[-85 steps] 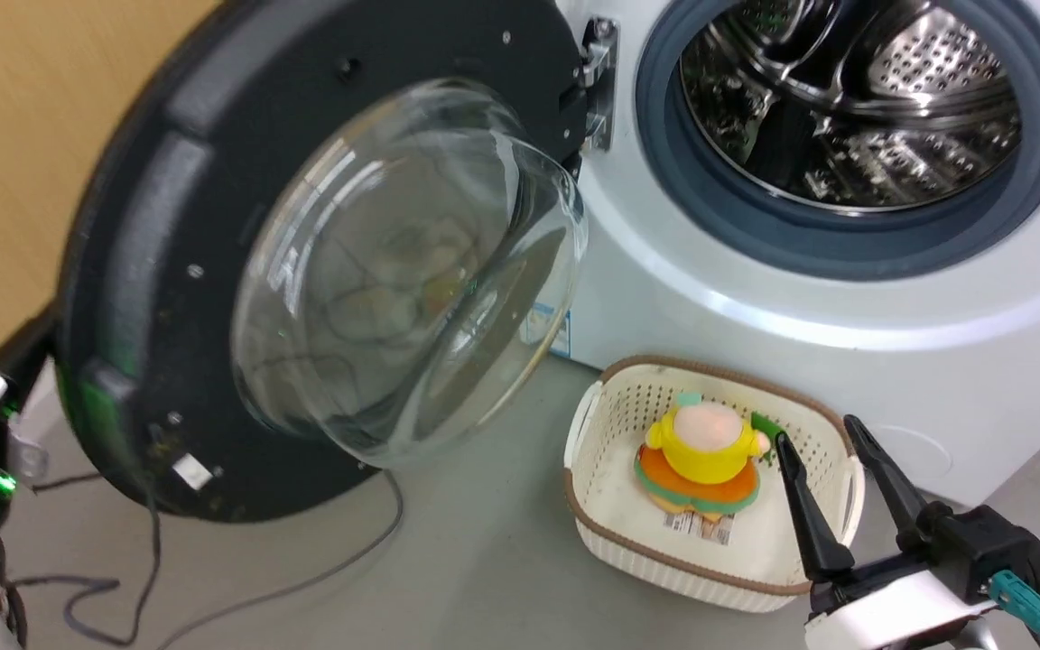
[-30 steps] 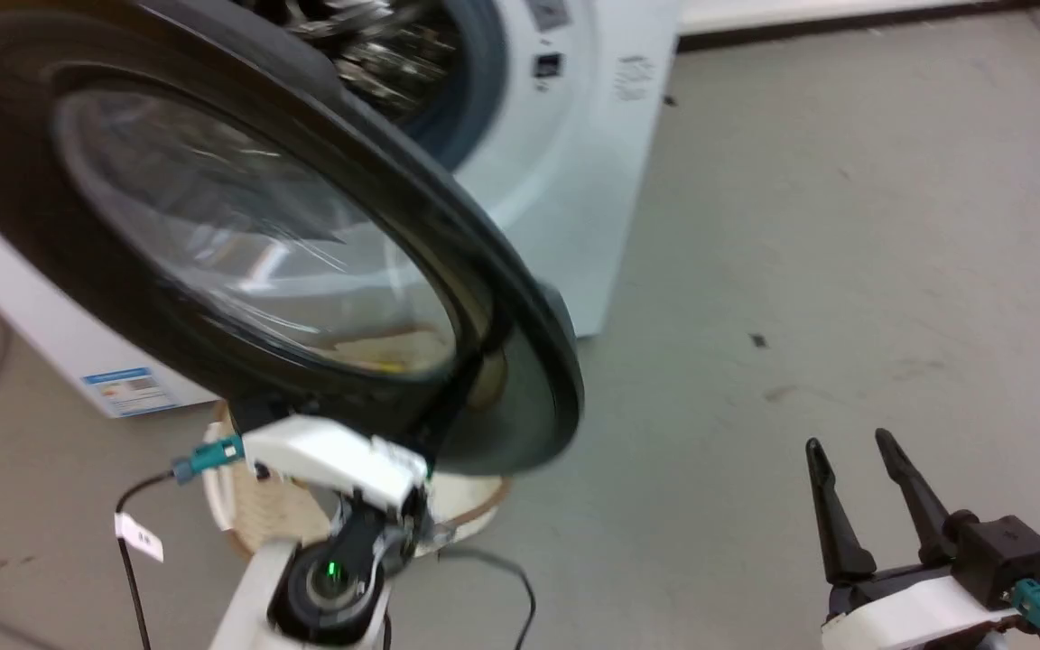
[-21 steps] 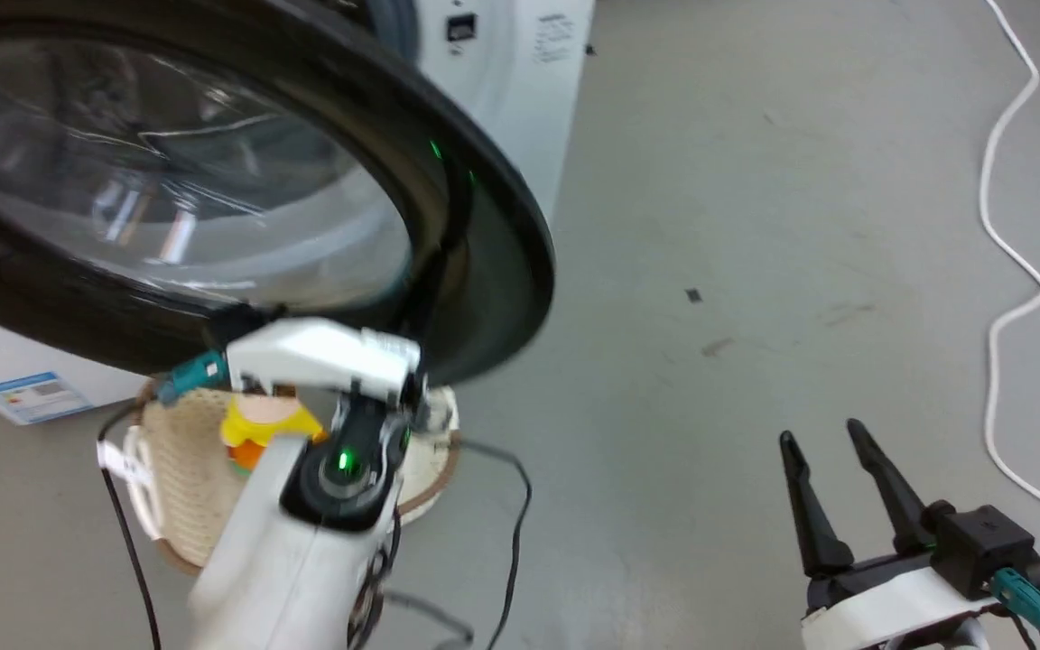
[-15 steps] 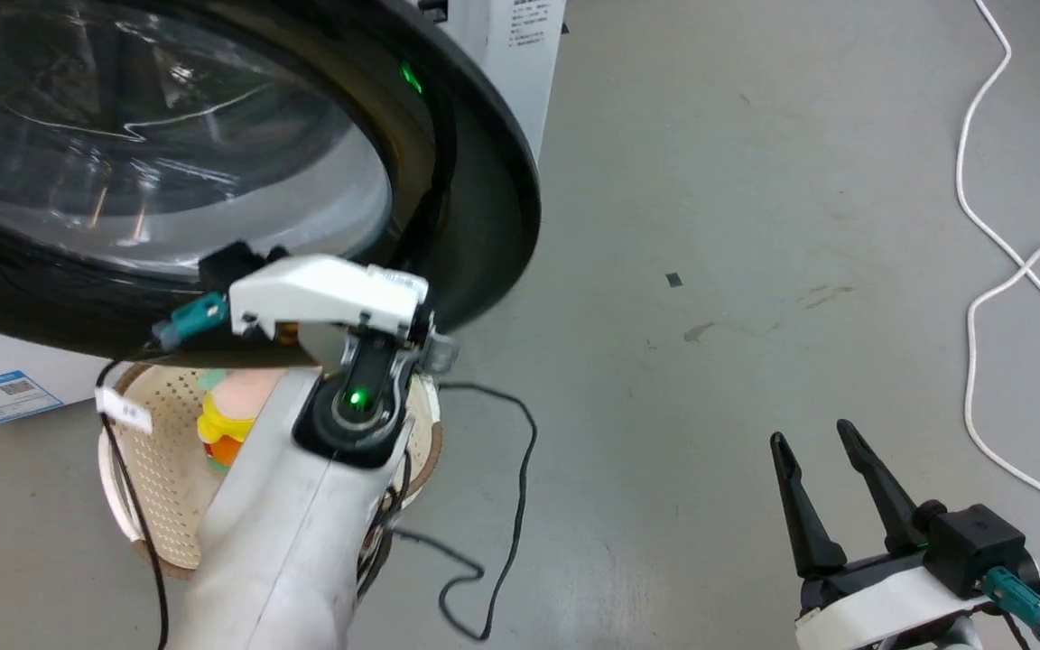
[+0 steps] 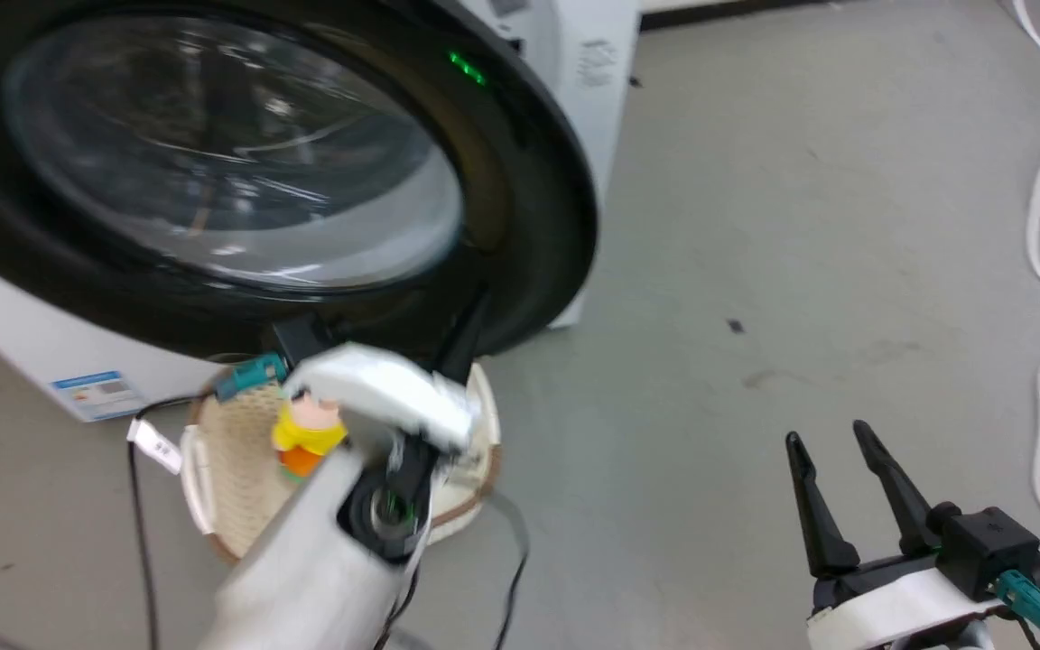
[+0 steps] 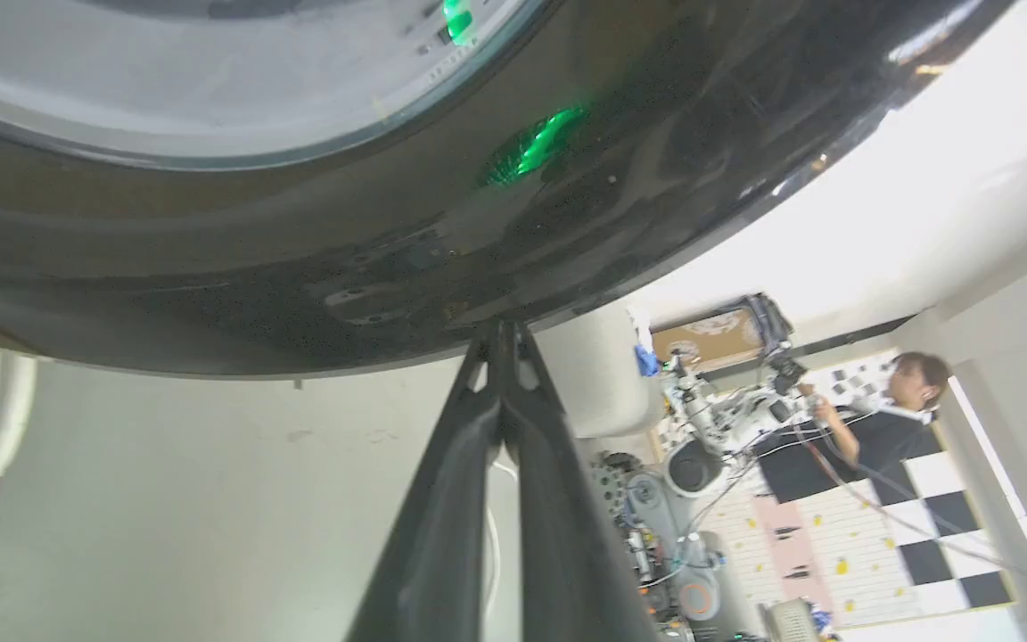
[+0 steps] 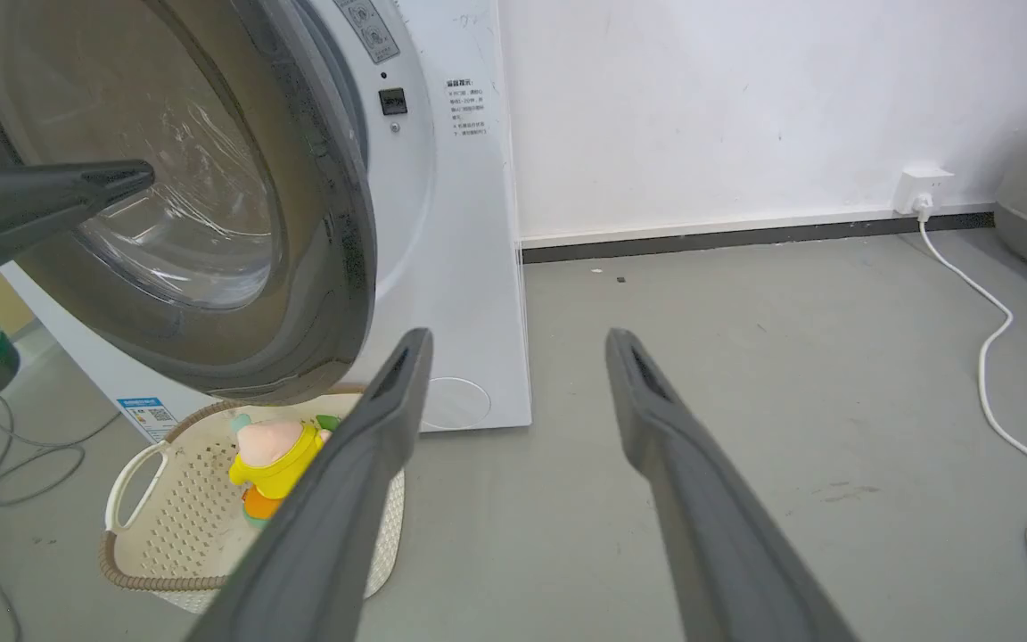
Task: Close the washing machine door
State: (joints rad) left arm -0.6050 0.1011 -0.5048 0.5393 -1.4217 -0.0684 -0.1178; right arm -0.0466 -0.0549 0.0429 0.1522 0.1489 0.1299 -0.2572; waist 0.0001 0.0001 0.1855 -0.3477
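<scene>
- Washing machine door (image 5: 529, 226), upper left, is seen ajar.
- Left gripper (image 6: 502, 332), fingers together, empty, is set against its rim; right gripper (image 5: 827, 433) parted, empty.
- Pushing step judged; inward push until latched is needed.

**Q:** What sort of place is shown?

**A:** A robotics test lab, not a home. The washing machine (image 7: 469, 267) stands on bare grey floor (image 7: 745, 374). To its right trails a loose white cable (image 7: 968, 273). Past it, a person (image 6: 888, 419) tends a wired robot rig (image 6: 701, 446).

washing machine door (image 5: 533, 190) glossy black; window (image 5: 231, 153) clear glass; basket (image 5: 231, 469) perforated cream plastic
</scene>
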